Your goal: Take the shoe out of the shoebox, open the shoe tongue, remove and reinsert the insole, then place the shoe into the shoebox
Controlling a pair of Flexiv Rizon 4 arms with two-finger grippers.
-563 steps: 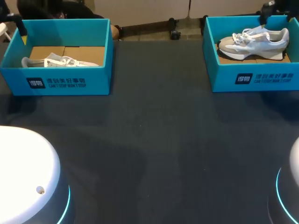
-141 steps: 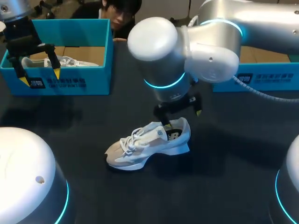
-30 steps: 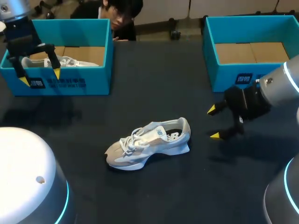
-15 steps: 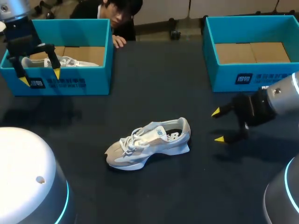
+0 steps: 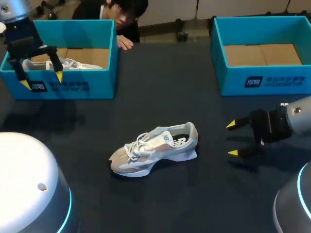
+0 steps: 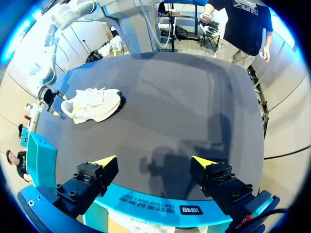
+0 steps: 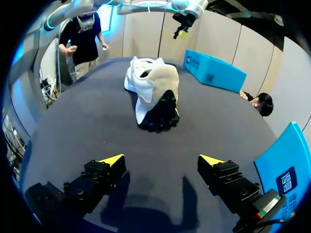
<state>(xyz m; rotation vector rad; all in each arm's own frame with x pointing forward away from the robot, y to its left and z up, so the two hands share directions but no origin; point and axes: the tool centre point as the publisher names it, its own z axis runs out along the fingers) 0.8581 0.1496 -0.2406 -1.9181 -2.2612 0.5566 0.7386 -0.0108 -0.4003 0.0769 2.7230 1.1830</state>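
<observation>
At mid-table point(image 5: 160, 97), found shoe point(image 5: 155, 145) standing on its sole, outside both boxes, toe toward left arm's side, heel toward right gripper point(image 5: 232, 139). Found right gripper low over table beyond heel, near but apart from shoe, fingers spread, nothing held. Found left gripper point(image 5: 42, 80) hanging at front wall of left box point(image 5: 73, 90), well apart from shoe, fingers likewise spread and empty.

Judged removal done and tongue-opening not yet begun. Advised steadying heel first with right gripper, one finger either side of collar, before any pull. Advised bringing left gripper across to pinch only top edge of tongue point(image 5: 163, 137), above laces point(image 5: 138, 144), then drawing it up and toward toe. Judged shoe light and upper soft, so likely to slide or tip if pulled unsteadied. Judged a wide opening needed for insole to come out flat.

Noted second shoe point(image 5: 63, 63) lying in left box, near left gripper. Noted right box point(image 5: 262, 80) showing only cardboard floor. Noted a person's hand point(image 5: 125, 43) at far table edge just beside left box, well apart from shoe. Marked laces crossing tongue as chief obstruction; could not tell how tightly drawn.
</observation>
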